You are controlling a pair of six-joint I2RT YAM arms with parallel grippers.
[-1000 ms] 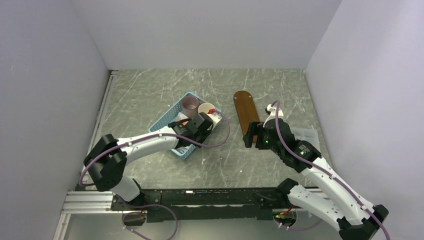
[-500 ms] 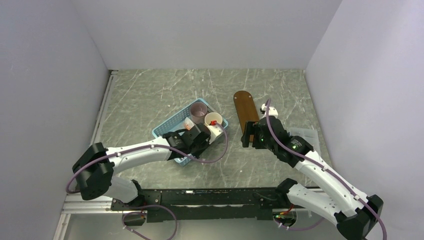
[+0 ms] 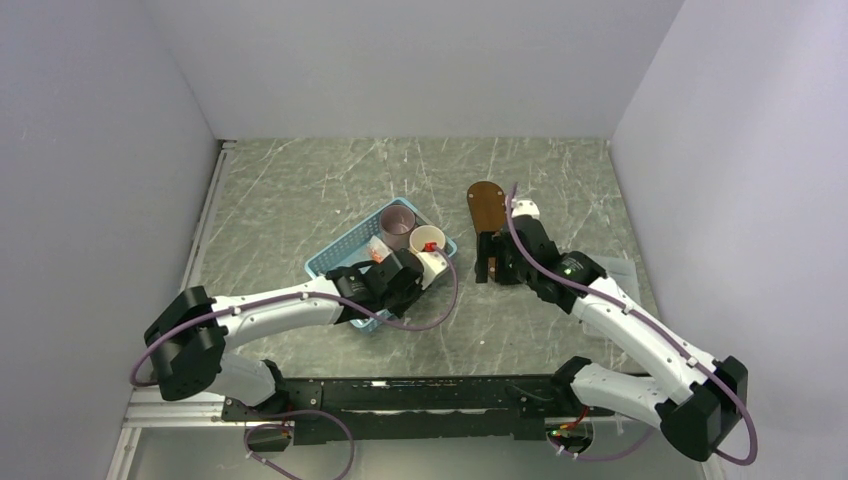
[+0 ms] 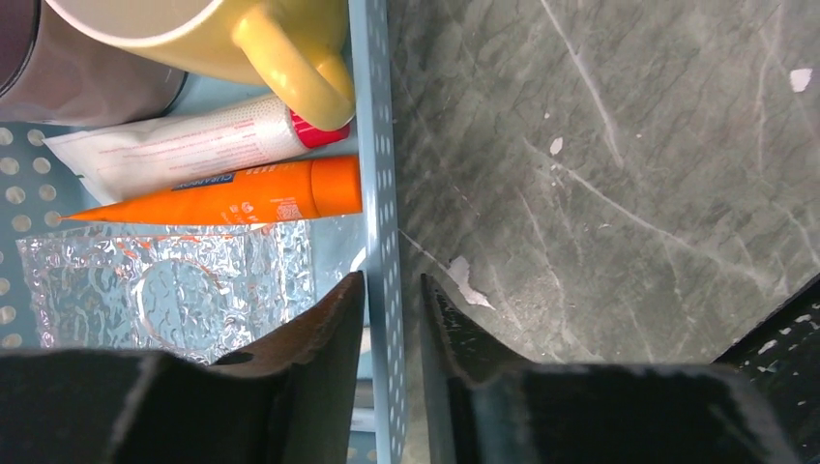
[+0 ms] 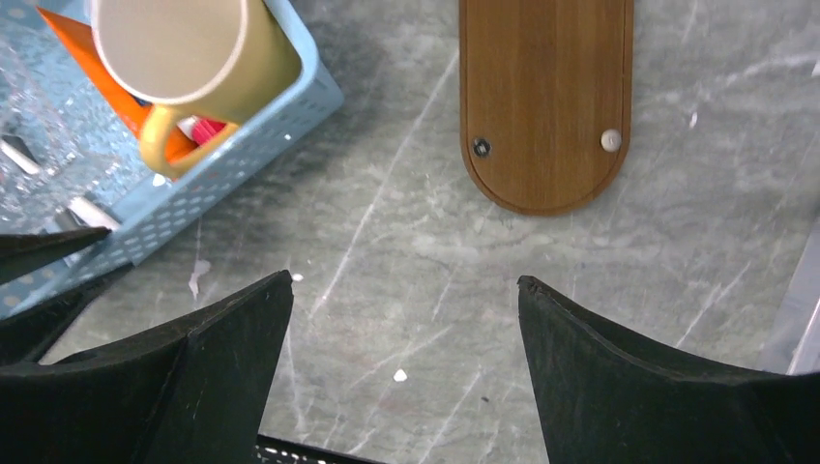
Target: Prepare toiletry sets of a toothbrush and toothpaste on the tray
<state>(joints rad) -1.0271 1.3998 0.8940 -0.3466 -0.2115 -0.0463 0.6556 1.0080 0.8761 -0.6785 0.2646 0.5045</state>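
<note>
Both arms had shifted in the last second: the left arm had drawn back toward its base, the basket (image 3: 340, 247) had swung round and ended up a little nearer the tray (image 3: 487, 203), and the right arm had reached further up the table (image 3: 300, 180), so that from above only the far rounded end of the dark board still showed past it. In my left wrist view the left gripper (image 4: 392, 282) sat astride the basket's long blue wall, one finger inside and one outside, the jaws parted only a little, with a sliver of gap on each side of the mesh (so I read it as let go, not pinching). The toothpaste (image 4: 222, 196) lay inside the basket against that wall, its cap end touching the mesh, with a white tube with a red cap (image 4: 184, 145) just beside it, a yellow mug (image 4: 213, 39) over both, and a crinkled clear wrapper (image 4: 174, 290) nearer the fingers. A greyish cup (image 3: 398, 217) stood next to the mug at the basket's far end. The right gripper (image 5: 406, 280) hung over bare marble with its fingers spread wide and nothing between them; one rounded end of the tray lay just ahead of it, with nothing on the part I could see, and the basket corner with the mug was off to the left.
</note>
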